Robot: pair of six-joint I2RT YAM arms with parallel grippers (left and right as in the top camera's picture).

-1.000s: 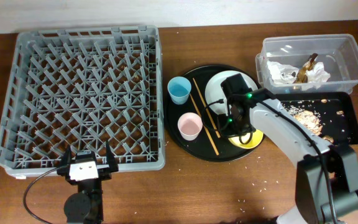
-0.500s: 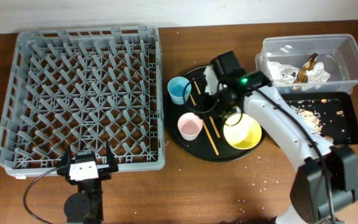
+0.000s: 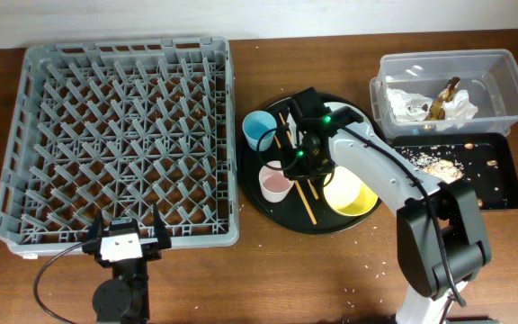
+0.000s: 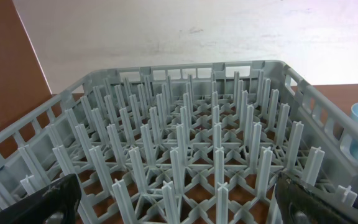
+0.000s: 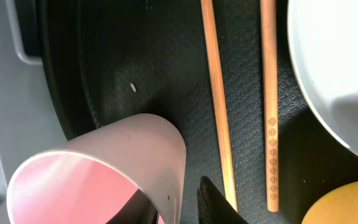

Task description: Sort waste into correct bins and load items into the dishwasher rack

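Note:
My right gripper is down on the round black tray, at the white cup with pink inside. In the right wrist view its open jaws straddle the cup's wall, one finger inside and one just outside. Two wooden chopsticks lie beside it, also in the overhead view. The pale plate is mostly under my arm. The yellow bowl and blue cup sit on the same tray. My left gripper is open at the grey rack's near edge.
The round black tray lies right of the rack. The clear tub at back right holds the napkin and brown scraps. The shallow black tray holds rice-like leftovers. Crumbs dot the table.
My right arm has swung left from the yellow bowl across the round tray to the white cup. The left arm has not moved.

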